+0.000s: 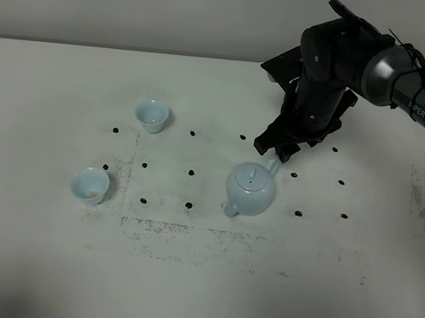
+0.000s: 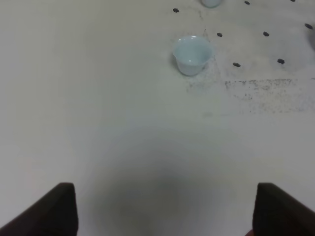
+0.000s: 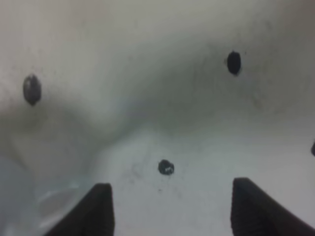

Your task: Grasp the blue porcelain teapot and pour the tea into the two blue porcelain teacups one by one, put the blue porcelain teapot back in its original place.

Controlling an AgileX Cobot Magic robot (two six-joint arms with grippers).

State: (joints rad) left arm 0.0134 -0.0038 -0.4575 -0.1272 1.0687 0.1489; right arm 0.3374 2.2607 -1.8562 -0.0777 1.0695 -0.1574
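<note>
Since the right fingers (image 3: 101, 209) stand spread and empty just beyond the blue porcelain teapot (image 1: 250, 189), which sits mid-counter toward the right edge, they should sink squarely astride its loop handle (image 1: 272, 164) before closing, while the left fingers (image 2: 61, 206) gape empty.

Pale glossy blue is seen on the teapot (image 1: 250, 190) and both teacups (image 1: 151, 115) (image 1: 90, 185); the white table (image 1: 32, 261) is speckled with black dots (image 1: 192, 173); the arm (image 1: 320, 87) is black.
</note>
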